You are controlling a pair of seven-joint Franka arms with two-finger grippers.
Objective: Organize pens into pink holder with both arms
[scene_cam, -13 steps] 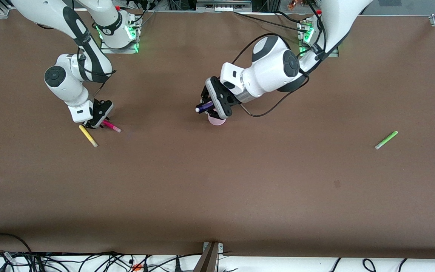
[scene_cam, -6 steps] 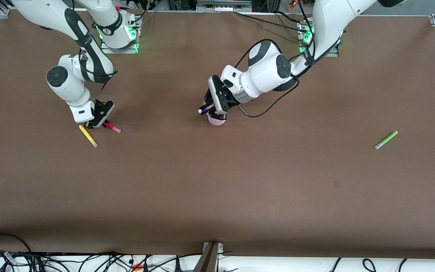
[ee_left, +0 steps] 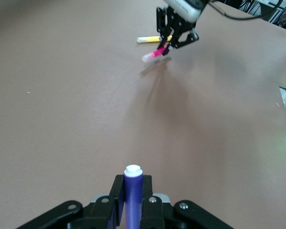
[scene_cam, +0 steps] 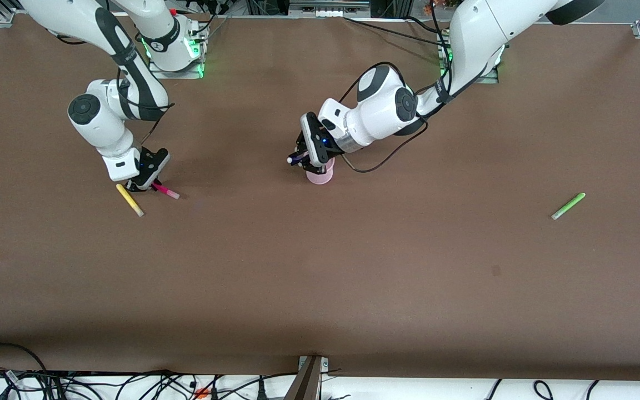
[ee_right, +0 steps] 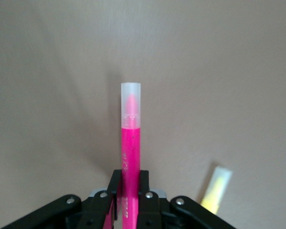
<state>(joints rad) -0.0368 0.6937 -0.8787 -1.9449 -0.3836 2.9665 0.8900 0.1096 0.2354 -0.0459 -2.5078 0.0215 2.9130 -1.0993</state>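
My left gripper [scene_cam: 304, 161] is shut on the purple pen [scene_cam: 296, 159], white tip outward, just above the rim of the pink holder [scene_cam: 320, 174]; its wrist view shows the purple pen [ee_left: 132, 195] between the fingers, the holder hidden. My right gripper [scene_cam: 143, 186] is shut on the magenta pen [scene_cam: 165, 191], held just off the table; the pen [ee_right: 129, 157] also shows in the right wrist view. The yellow pen [scene_cam: 129, 199] lies on the table beside that gripper, and shows in the right wrist view [ee_right: 214, 191]. The light green pen [scene_cam: 568, 205] lies toward the left arm's end.
The brown table [scene_cam: 320, 266] is bare from the middle to the front camera's edge. Cables and a bracket [scene_cam: 309, 378] lie along that edge. In the left wrist view the right gripper [ee_left: 174, 36] shows with the magenta pen and the yellow pen beside it.
My left arm has drawn in and lowered the purple pen closer over the holder. My right gripper has lifted the magenta pen slightly off the table.
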